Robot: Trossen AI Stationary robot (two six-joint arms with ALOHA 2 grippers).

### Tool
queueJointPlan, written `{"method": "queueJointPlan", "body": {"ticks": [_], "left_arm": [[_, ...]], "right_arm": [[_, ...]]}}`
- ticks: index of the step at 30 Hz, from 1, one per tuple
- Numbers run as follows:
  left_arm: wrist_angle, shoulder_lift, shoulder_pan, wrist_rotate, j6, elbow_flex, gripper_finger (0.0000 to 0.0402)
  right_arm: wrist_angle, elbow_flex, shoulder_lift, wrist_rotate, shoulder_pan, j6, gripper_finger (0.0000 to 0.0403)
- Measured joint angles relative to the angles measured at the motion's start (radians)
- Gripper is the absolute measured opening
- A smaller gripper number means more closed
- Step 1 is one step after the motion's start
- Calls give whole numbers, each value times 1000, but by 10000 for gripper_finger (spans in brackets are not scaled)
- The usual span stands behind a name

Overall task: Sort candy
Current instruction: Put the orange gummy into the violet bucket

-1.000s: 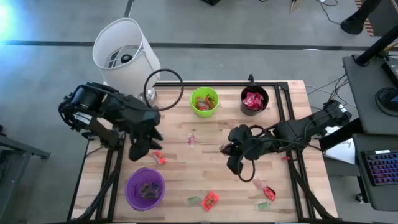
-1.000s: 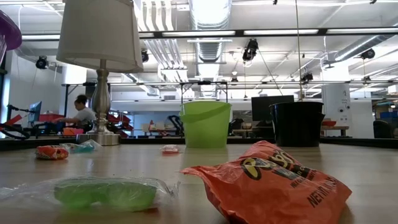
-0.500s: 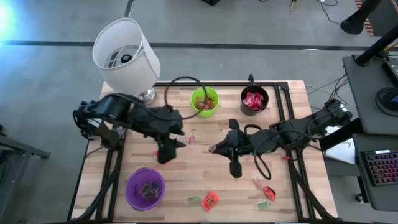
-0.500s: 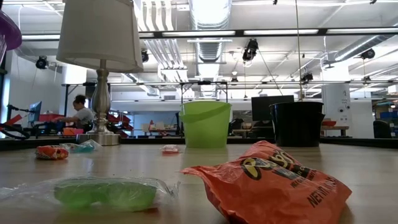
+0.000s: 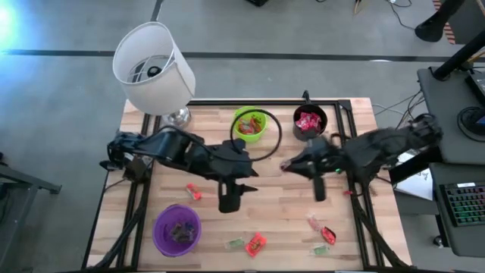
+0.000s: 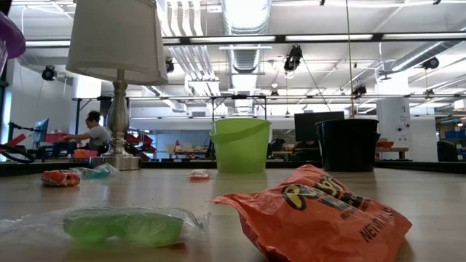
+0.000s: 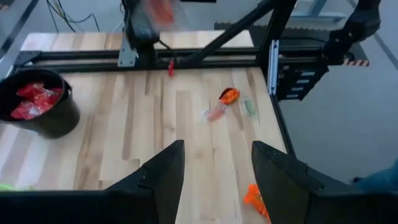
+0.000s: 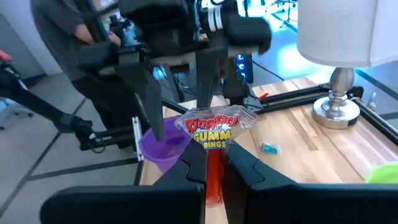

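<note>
Wooden slats of the table [image 5: 258,216] are seen from above with both arms over the middle. The left gripper [image 5: 244,187] hangs near the centre, empty as far as can be seen; the right gripper [image 5: 285,164] sits at three o'clock from it, with a red ring-gummy packet [image 5: 283,164] barely visible at its tip. Loose candy [image 5: 256,243] lies at six o'clock along the near edge, one red piece [image 5: 193,192] at nine o'clock of the left gripper. The green cup [image 5: 249,123] stands at twelve o'clock, the black cup between one and two, the purple cup [image 5: 178,228] at seven, the lamp [image 5: 151,67] at eleven

From table height, an orange packet [image 6: 320,211] and a green sweet [image 6: 120,225] fill the foreground; no gripper is shown

From the left wrist, its fingers [image 7: 163,171] are partly open with nothing between them, above bare wood

From the right wrist, the packet [image 8: 211,134] is pinched between narrow fingers [image 8: 245,168]

A carry step is judged to be in hand; the next move calls for bringing the packet over the matching cup, probably the black one holding red sweets, and releasing it
</note>
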State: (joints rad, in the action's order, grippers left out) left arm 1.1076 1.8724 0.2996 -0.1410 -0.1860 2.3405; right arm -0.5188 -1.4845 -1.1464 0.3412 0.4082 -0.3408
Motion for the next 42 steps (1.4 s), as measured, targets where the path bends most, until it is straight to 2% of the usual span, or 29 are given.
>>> {"method": "queueJointPlan", "body": {"ticks": [5,12,21,27,29,32,36,39,42], "left_arm": [[-125,64,20,0,15,0,169],[-310,216,39,12,22,-3,169],[-801,300,38,112,54,-3,169],[-1035,301,39,145,62,-3,169],[-1001,289,39,151,79,-2,169],[-795,252,38,112,78,-2,169],[-463,206,38,-66,92,2,169],[-278,178,36,-207,92,2,169],[-211,154,29,-235,91,2,169]], "right_arm": [[-57,0,75,-1,7,-2,13],[-174,0,145,0,6,-14,13],[-279,0,185,32,4,-71,13],[-301,0,177,34,4,-109,13],[-306,0,176,34,4,-113,13],[-322,0,177,36,4,-121,13],[-345,1,179,37,4,-132,13],[-326,4,166,36,4,-131,13],[-297,6,138,26,4,-106,13]]}}
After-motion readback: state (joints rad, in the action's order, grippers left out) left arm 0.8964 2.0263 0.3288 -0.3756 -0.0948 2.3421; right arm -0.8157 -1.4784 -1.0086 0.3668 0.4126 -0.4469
